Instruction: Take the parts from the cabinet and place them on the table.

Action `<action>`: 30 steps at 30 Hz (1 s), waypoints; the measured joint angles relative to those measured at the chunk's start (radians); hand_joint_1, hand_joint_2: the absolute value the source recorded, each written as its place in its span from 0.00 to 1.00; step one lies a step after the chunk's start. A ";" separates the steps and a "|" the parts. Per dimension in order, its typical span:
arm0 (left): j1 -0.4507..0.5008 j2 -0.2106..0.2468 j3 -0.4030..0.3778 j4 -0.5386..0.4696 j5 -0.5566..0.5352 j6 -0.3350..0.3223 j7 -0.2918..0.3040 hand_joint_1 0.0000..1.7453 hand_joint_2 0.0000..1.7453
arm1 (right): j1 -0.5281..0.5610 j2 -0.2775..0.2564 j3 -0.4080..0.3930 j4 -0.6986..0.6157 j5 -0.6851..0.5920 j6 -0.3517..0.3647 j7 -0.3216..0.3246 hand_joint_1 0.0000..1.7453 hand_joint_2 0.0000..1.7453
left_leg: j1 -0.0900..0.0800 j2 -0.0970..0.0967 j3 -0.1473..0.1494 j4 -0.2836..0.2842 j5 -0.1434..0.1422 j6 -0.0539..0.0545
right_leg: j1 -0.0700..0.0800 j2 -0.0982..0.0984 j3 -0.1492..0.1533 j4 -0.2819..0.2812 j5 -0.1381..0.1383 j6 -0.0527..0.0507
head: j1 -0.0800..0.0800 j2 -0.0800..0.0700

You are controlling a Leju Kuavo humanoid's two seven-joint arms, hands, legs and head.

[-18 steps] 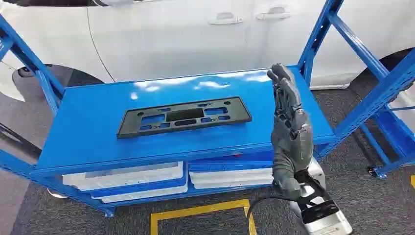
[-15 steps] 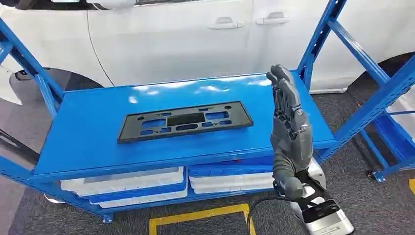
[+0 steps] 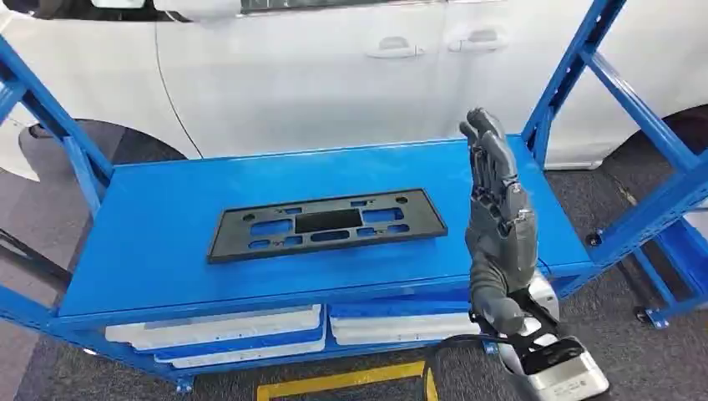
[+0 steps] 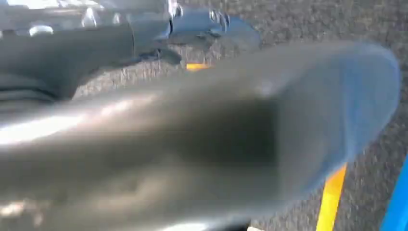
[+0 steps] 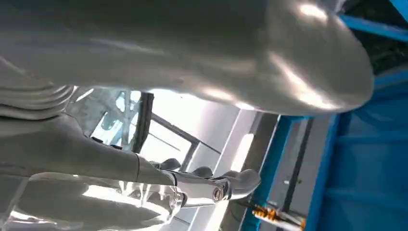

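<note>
Nearest, head view: right hand (image 3: 498,225), raised upright at the front right of the shelf, fingers extended and loosely together, holding nothing; palm edge-on toward the part.

Left hand (image 4: 192,144): close and blurred in the left wrist view; finger state cannot be told. Behind it, grey carpet and a yellow floor stripe (image 4: 331,197).

Mid-distance: black plate bracket (image 3: 326,224), flat on the blue shelf top (image 3: 159,234), roughly central, lying lengthwise across; near the right hand but apart from it, untouched. Under the top, white trays (image 3: 225,326) in a lower tier.

Far: white car (image 3: 334,75) behind the rack; blue uprights (image 3: 576,67) either side.

Step judged: approach, before any grasp; part not yet lifted. Next move likely calls for lowering the right hand to the bracket's right end and getting fingers under a thin, flat edge; risk of sliding it instead of lifting.

Right wrist view adds: fingers (image 5: 207,185) seen from behind, apart and bare, against the car's window, confirming no hold.
</note>
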State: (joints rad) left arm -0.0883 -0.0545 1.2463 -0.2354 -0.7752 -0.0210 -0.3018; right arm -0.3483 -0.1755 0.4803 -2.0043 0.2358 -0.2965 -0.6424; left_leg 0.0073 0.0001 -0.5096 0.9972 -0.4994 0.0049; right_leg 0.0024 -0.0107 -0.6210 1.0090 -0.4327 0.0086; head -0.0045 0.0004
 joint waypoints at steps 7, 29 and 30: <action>-0.001 0.000 0.000 0.000 -0.003 0.003 0.004 0.00 0.00 | 0.008 0.000 -0.004 -0.012 -0.002 0.018 0.021 0.00 0.00 | 0.005 0.003 -0.103 0.222 -0.079 -0.031 | -0.005 0.010 0.040 -0.014 -0.001 -0.037 | -0.004 0.000; 0.003 -0.024 0.002 0.001 -0.024 0.032 0.008 0.00 0.00 | -0.022 0.019 0.238 0.512 0.597 -0.056 0.262 0.00 1.00 | 0.005 0.000 -0.062 -0.002 0.065 0.003 | -0.021 0.009 0.035 0.005 -0.007 0.019 | 0.007 0.000; 0.001 -0.024 0.001 0.001 -0.025 0.032 0.008 0.00 0.00 | -0.044 0.032 0.264 0.552 0.636 -0.076 0.276 0.00 1.00 | -0.003 0.000 -0.066 0.004 0.060 -0.005 | -0.014 0.010 0.037 -0.003 -0.013 0.012 | 0.005 0.000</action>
State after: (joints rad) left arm -0.0876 -0.0786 1.2474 -0.2342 -0.8003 0.0107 -0.2941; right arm -0.3920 -0.1438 0.7444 -1.4525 0.8722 -0.3720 -0.3665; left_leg 0.0043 -0.0003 -0.5752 1.0009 -0.4392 -0.0002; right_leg -0.0114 -0.0004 -0.5842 1.0063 -0.4461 0.0201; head 0.0008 0.0000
